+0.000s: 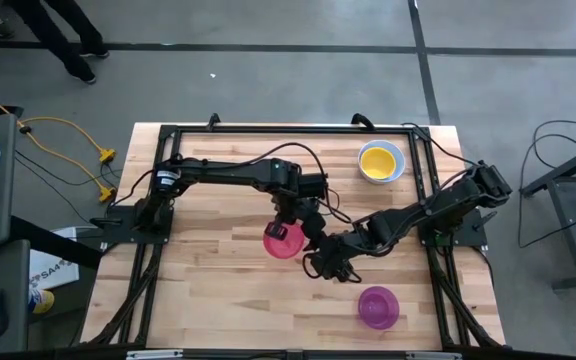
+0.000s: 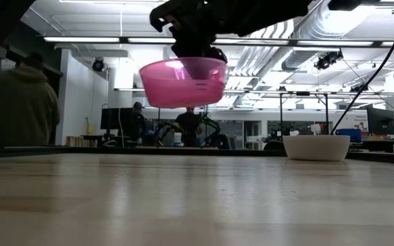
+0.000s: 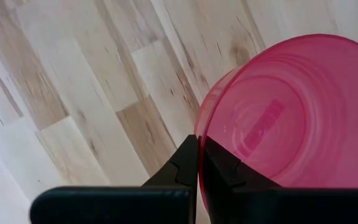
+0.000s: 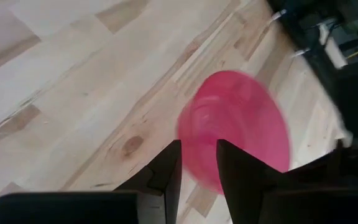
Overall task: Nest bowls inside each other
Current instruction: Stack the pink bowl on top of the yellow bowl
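Note:
A pinkish red bowl (image 1: 282, 242) hangs above the middle of the table, mouth up, well clear of the wood in the low view (image 2: 183, 83). My left gripper (image 1: 287, 226) is shut on its rim. My right gripper (image 1: 318, 260) stands open just right of the bowl, toward the table's near edge. Its fingers (image 4: 166, 168) slant down toward the bowl (image 4: 238, 124) and touch nothing that shows. A yellow bowl (image 1: 379, 160) sits inside a pale bowl (image 2: 316, 147) at the far right. A purple-magenta bowl (image 1: 378, 306) rests on its base at the near right. My left gripper pinches the pinkish red bowl's rim (image 3: 200, 134) on the side toward the far edge, one finger (image 3: 224, 168) inside the bowl and one (image 3: 182, 167) outside its wall. The fingers come steeply from above. The bowl hangs below them, lifted clear and nearly level.
The wooden table top (image 1: 208, 260) lies bare on its left half. A black frame (image 1: 288, 127) runs around the table. People stand in the room beyond the far edge (image 2: 19, 102).

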You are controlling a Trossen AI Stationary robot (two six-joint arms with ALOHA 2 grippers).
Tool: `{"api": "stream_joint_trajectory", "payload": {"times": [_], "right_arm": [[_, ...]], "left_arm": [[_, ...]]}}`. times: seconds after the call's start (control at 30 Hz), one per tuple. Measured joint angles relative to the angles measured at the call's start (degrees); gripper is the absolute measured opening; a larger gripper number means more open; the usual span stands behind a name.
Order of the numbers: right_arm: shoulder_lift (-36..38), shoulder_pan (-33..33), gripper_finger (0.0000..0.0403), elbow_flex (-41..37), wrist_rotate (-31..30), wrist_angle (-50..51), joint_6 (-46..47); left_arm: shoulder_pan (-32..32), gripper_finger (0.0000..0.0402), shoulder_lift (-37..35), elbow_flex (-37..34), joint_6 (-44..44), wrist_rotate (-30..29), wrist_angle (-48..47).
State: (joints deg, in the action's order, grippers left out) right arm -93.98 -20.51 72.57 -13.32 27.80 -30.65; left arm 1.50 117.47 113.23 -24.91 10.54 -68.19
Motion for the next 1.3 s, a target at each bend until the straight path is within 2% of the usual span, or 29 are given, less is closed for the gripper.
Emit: {"api": "stream_joint_trajectory", "payload": {"times": [0.17,1.07,1.3], "right_arm": [[-0.01,-0.02,0.0094,-0.06,0.00,0.17,-0.17],[-0.01,0.44,0.0094,-0.17,-1.74,-2.90,1.22],[-0.41,0.41,0.0094,-0.33,1.35,-2.88,1.02]], "left_arm": [[0.02,0.0003,0.00,0.00,-1.86,0.52,-0.91],[-0.04,0.0003,-0.33,0.11,5.30,0.64,-1.41],[0.07,0.0003,-0.59,0.55,6.30,0.92,0.16]]}}
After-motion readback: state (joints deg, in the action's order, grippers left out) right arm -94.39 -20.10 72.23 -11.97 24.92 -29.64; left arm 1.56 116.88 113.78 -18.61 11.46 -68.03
